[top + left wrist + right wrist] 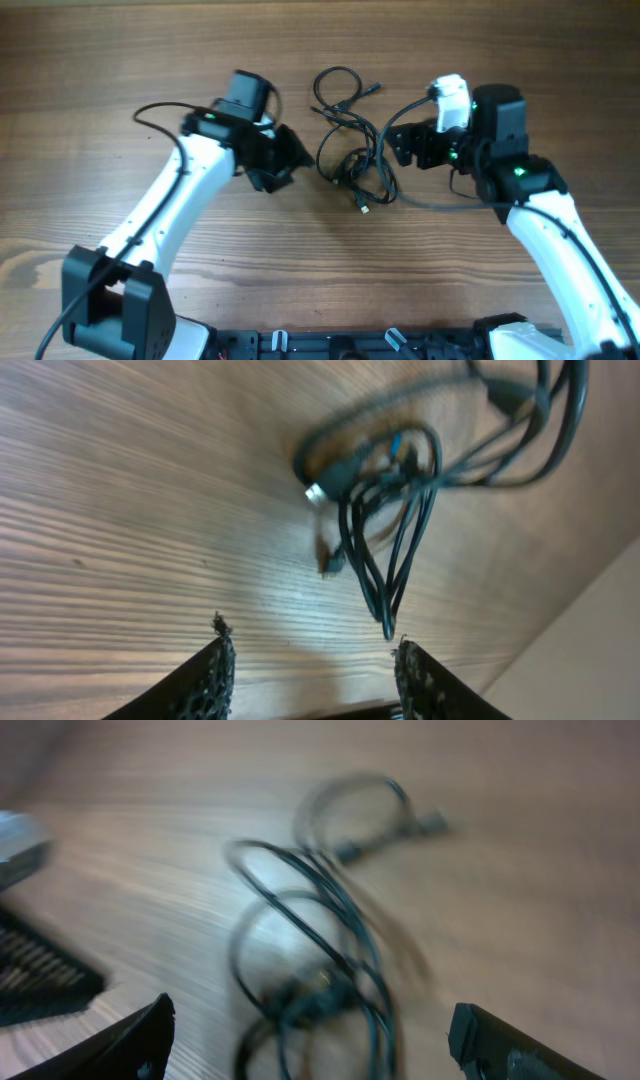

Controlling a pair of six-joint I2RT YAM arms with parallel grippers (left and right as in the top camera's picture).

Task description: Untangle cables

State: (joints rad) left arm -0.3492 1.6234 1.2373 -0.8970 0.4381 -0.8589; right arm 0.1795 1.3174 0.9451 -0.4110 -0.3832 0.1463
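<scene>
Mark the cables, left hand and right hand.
cables (372, 472), left wrist view, dense tangled middle.
left hand (309, 636), left wrist view, midway between fingertips.
right hand (310, 1011), right wrist view, midway between fingertips.

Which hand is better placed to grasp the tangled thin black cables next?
Probably the left hand: it is open, and the tangled thin black cables lie closer below its fingers. The right hand, also open, sits higher.

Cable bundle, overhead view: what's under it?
Only the wooden table shows through the loops of the cables. Where strands cross in the dense knot, whatever lies beneath is covered.
</scene>
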